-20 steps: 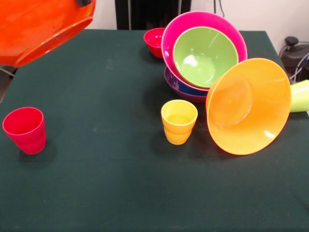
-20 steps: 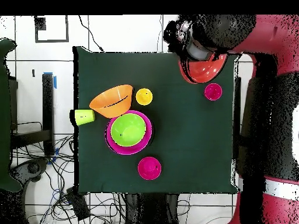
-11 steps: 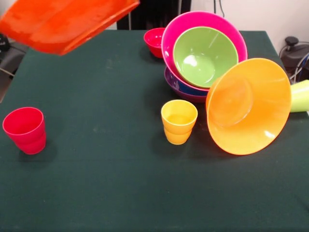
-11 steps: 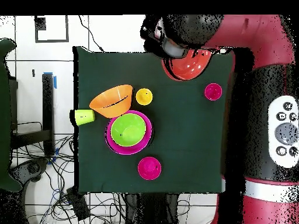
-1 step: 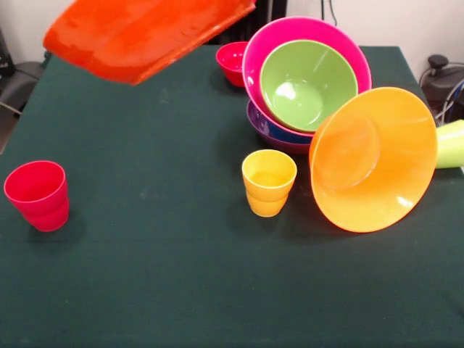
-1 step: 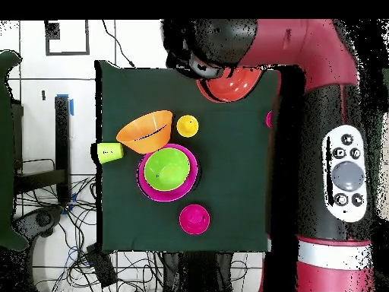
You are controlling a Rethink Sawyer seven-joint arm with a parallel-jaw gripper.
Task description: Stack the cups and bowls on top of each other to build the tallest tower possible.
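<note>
Fingers' state cannot be told; gripper [image 6: 199, 65] carries large glossy red-orange plastic bowl [image 5: 145, 32] aloft, tilted, above dark green table [image 5: 145, 275], near tower [image 5: 304, 83].

a lab: green-clothed table [image 5: 145, 275], taped floor [image 6: 53, 84], loose cables [image 6: 45, 220].

red-orange bowl [image 5: 145, 32] — top cut off | lime green cup [image 5: 451, 143] — cropped

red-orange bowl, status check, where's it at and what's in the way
Red-orange bowl airborne, tilted; pincer out of front view, past the top edge. Tower: pink bowl with green bowl inside, on the purple one. Light orange bowl propped on edge against the tower.
</note>
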